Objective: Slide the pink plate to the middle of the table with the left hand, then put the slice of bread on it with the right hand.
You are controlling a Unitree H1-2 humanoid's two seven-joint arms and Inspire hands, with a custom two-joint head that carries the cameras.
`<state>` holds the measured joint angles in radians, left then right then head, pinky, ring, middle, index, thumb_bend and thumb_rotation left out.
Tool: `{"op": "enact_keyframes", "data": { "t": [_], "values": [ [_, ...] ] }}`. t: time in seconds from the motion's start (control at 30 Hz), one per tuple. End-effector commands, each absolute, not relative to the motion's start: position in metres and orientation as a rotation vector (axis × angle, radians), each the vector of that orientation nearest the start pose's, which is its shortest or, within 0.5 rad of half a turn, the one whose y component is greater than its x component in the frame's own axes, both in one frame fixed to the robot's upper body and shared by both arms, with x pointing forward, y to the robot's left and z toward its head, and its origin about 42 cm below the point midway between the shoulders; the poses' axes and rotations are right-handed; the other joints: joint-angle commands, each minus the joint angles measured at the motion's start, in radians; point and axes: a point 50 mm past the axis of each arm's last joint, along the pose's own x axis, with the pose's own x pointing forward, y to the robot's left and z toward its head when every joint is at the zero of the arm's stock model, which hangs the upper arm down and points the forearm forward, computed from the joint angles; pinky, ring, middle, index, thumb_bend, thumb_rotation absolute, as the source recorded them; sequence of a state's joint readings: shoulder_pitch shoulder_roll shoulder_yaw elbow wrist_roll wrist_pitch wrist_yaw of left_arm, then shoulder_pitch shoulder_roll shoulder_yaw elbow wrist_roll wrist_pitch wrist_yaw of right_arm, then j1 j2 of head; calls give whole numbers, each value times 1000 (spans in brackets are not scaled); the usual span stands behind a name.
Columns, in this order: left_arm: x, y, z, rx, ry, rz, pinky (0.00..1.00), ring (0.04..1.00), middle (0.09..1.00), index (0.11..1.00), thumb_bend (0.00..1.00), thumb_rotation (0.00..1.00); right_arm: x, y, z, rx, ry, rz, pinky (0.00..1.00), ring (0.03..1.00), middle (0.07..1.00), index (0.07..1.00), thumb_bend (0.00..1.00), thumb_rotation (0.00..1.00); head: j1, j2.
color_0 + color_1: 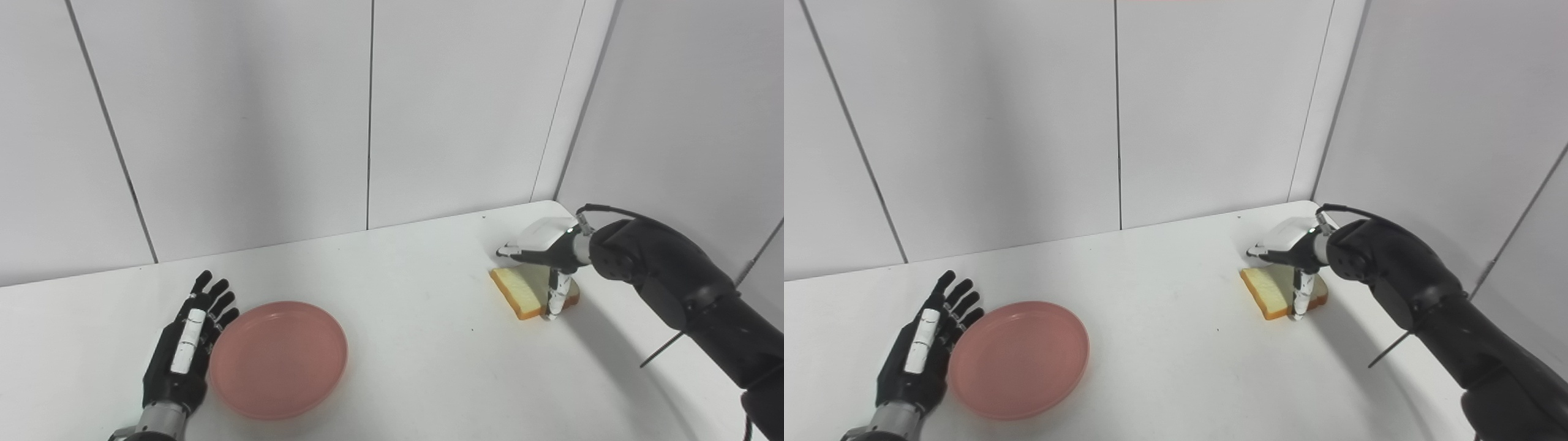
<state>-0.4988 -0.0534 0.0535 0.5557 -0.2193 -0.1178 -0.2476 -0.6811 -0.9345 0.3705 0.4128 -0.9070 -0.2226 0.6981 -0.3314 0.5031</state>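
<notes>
Your left hand [187,346] lies flat at the near left of the white table [416,343], fingers straight, a little spread, pointing toward the far wall and holding nothing. Its inner edge sits just beside the left rim of the pink plate [278,358], so close that you cannot tell from either eye view whether they touch. You can see the plate resting flat on the table, left of the middle, with nothing on it. Your right hand [545,257] is over at the far right, near the corner where the wall panels [245,122] meet, its arm reaching in from the right side. You have it poised over the slice of bread [520,291], with one finger [556,297] pointing straight down along the slice's right part and its tip at the near crust, while another digit sticks out to the left above the slice's far edge. You cannot tell from these views whether that hand has closed on the bread or only rests against it. You will find the slice lying on the table, pale face up with an orange-brown crust, well apart from the plate.
</notes>
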Motion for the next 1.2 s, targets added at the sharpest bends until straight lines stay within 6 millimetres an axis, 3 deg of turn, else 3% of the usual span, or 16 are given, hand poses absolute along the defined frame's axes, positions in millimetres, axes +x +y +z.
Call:
{"op": "enact_keyframes", "data": {
  "t": [0.0,0.57,0.63,0.67,0.7,0.73,0.83,0.87,0.93,1.17],
  "values": [
    [421,141,110,-278,-16,-324,879,914,919,934,844,702,447,-458,327,-1962,390,468,994,972,988,986,1000,337,4,4],
    [420,142,111,-273,-11,-320,880,910,922,929,842,699,451,-472,304,-1865,468,445,889,969,983,955,1000,266,9,11],
    [420,143,111,-273,-12,-319,876,905,920,925,847,699,452,-472,302,-1848,465,430,767,885,926,940,1000,211,8,12],
    [420,143,111,-274,-12,-319,880,905,920,925,854,697,452,-472,301,-1841,464,425,694,790,845,918,994,174,8,12],
    [420,143,112,-272,-12,-320,880,905,920,925,855,697,452,-471,300,-1843,467,421,687,781,838,915,994,170,8,12],
    [420,143,112,-270,-12,-320,880,907,922,928,852,700,453,-471,300,-1846,469,417,591,654,714,879,958,179,8,12],
    [421,143,113,-269,-11,-321,883,907,922,930,850,703,455,-470,295,-1859,486,411,493,542,611,794,876,190,8,12],
    [420,143,113,-270,-10,-322,880,908,922,929,848,704,455,-470,294,-1860,490,409,466,529,591,591,639,162,8,12],
    [420,143,114,-270,-10,-323,876,909,922,927,846,703,456,-470,292,-1860,490,410,426,489,551,504,543,152,8,12],
    [420,143,114,-257,-16,-323,869,903,921,929,846,706,454,-472,297,-1892,467,426,420,483,560,494,521,159,10,15]
  ]
}}
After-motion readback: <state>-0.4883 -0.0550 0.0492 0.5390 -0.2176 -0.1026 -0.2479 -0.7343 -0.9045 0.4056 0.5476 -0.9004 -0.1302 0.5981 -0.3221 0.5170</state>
